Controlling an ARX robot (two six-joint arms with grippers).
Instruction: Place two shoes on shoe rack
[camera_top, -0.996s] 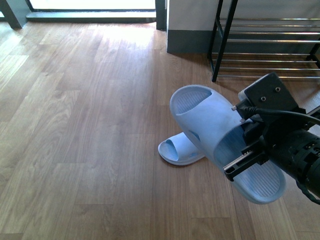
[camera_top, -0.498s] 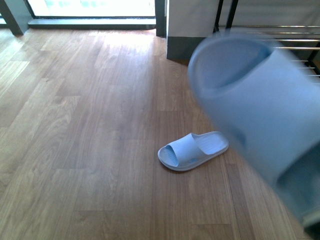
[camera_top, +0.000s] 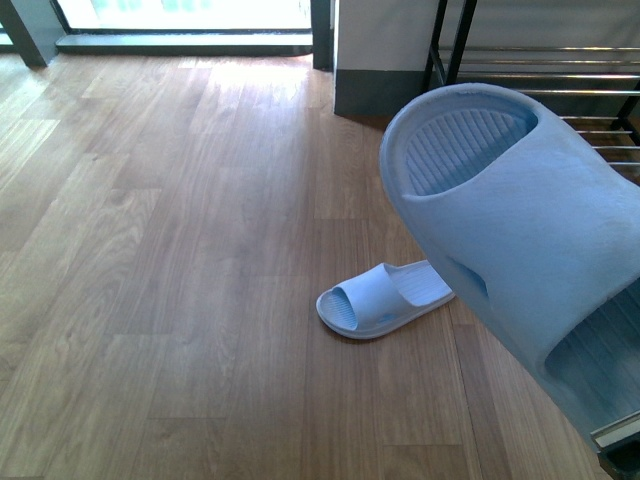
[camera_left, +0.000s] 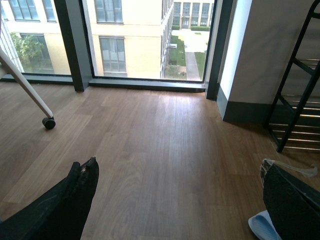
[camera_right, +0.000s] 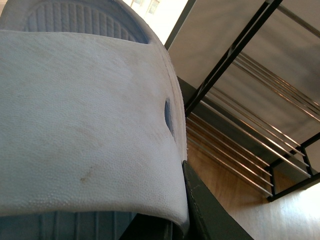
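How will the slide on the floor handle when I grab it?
Probably light: its twin, the raised slide, hangs in the air held near one end. Its thick moulded strap looks rubbery, so likely grippy, slightly flexible. The floor slide lies flat on smooth wood floor; a push would probably skid it, not tip it.

near slide (camera_top: 520, 230): off the floor (camera_top: 180, 250), right foreground, before the shoe rack (camera_top: 545, 70) | far slide (camera_top: 385, 300): on the floor, left of and behind the near slide | shoe rack: back right, against the wall (camera_top: 380, 30)
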